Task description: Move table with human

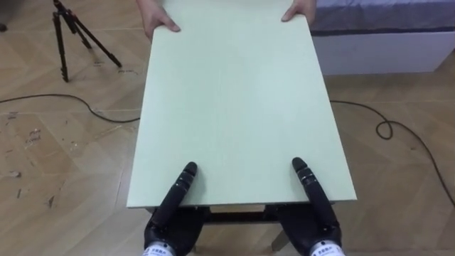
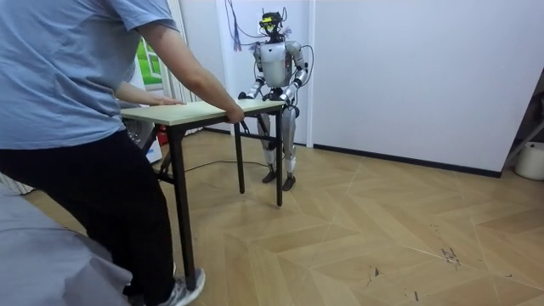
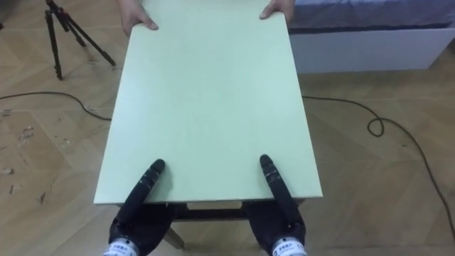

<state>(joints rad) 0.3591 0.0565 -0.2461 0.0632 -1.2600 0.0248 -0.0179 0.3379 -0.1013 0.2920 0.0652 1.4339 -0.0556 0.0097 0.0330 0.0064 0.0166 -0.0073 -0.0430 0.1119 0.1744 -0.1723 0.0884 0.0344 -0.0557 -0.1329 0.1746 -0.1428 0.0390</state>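
Both hands sit at the table's (image 1: 227, 92) near edge, left hand (image 1: 173, 203) and right hand (image 1: 313, 195), thumbs on top, fingers hidden underneath: grip unclear. Person (image 2: 76, 102) holds the far corners; lift level, match their pace.

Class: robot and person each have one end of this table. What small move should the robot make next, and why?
Probably a short step following the person's lead, table kept level. Its left hand and right hand are at the table's near edge and the person's hands grip the far end.
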